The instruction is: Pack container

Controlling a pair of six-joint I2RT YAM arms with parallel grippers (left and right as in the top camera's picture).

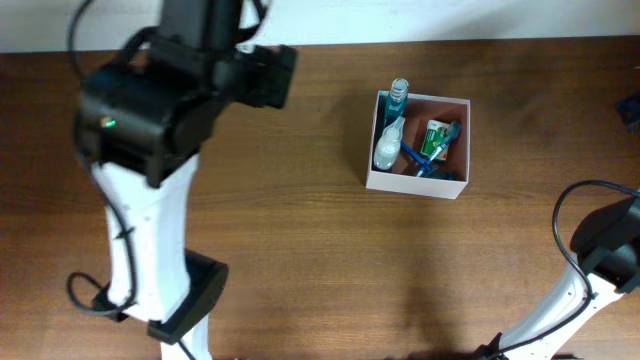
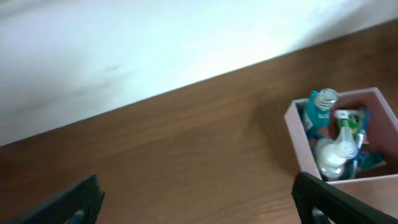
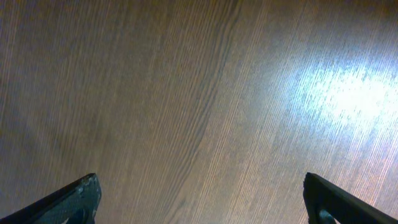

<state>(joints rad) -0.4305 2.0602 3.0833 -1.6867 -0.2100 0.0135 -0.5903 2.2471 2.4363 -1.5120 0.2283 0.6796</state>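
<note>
The container (image 1: 417,184), a square white-walled box with a pink-brown inside, stands on the wooden table right of centre. It holds a teal bottle (image 1: 398,95), a clear-white bottle (image 1: 388,146), a green packet (image 1: 435,138) and blue items. It also shows in the left wrist view (image 2: 296,121), at the right, with the bottles (image 2: 331,152) inside. My left gripper (image 2: 199,199) is open and empty, above bare table left of the container. My right gripper (image 3: 202,199) is open and empty over bare wood; in the overhead view the right arm (image 1: 610,245) is at the far right.
The left arm's black and white body (image 1: 150,170) covers the left part of the table. A pale wall runs along the table's far edge (image 2: 124,56). A dark object (image 1: 629,108) sits at the right edge.
</note>
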